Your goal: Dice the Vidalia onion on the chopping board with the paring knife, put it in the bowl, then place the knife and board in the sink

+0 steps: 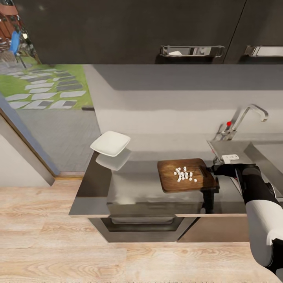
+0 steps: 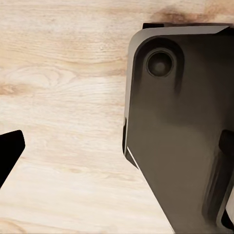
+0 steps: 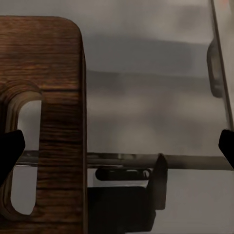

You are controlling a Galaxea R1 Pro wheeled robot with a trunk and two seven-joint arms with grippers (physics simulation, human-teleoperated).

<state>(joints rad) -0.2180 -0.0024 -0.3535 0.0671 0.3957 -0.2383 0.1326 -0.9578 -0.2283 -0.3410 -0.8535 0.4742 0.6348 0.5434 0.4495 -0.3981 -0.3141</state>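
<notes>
The right gripper (image 1: 212, 169) sits at the chopping board's (image 1: 184, 175) handle end, jaws spread wide. Diced onion (image 1: 184, 174) lies mid-board; the bowl (image 1: 110, 143) sits leftward across the bench (image 1: 129, 192). Left jaws' state: cannot tell.

A kitchen: steel countertop (image 1: 129, 188), sink (image 1: 236, 151), black cabinets (image 1: 129, 31)

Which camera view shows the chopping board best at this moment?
The head view: there the whole chopping board lies on the countertop, with the diced onion on top. The right wrist view shows only its handle end with the slot hole. The left wrist view looks at the wood floor.
</notes>
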